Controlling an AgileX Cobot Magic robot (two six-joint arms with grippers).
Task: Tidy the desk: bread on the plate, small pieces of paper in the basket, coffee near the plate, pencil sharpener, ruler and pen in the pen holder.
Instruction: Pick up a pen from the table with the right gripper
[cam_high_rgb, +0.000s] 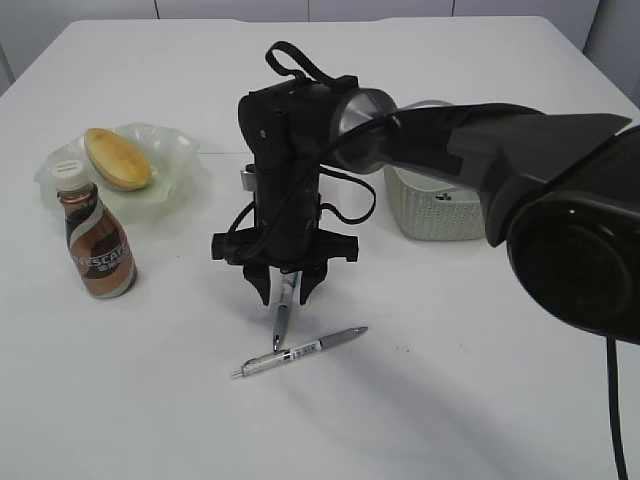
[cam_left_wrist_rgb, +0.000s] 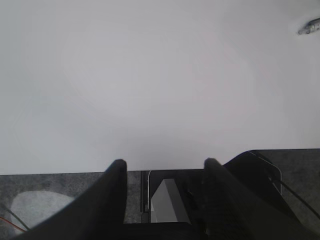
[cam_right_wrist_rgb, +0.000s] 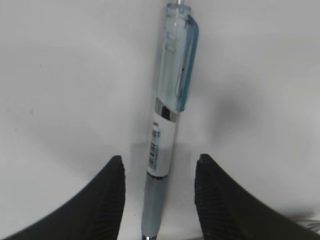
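My right gripper (cam_high_rgb: 285, 287) reaches to the table's middle, pointing down, and is open (cam_right_wrist_rgb: 157, 162). A pen (cam_right_wrist_rgb: 167, 115) with a light blue clip, barcode label and grey grip lies between its fingers, touched by neither. In the exterior view a slim pen (cam_high_rgb: 281, 318) shows between the jaws, and another pen (cam_high_rgb: 300, 352) lies on the table just in front. Bread (cam_high_rgb: 117, 157) lies on the pale plate (cam_high_rgb: 172, 152). A coffee bottle (cam_high_rgb: 97, 245) stands next to the plate. My left gripper (cam_left_wrist_rgb: 164, 162) is open and empty above the table's edge. No pen holder, ruler or sharpener shows.
A pale woven basket (cam_high_rgb: 440, 215) stands right of the right arm, partly hidden by it. The arm's black wrist (cam_high_rgb: 290, 140) blocks what is behind it. A grey pen tip (cam_left_wrist_rgb: 309, 26) shows far off in the left wrist view.
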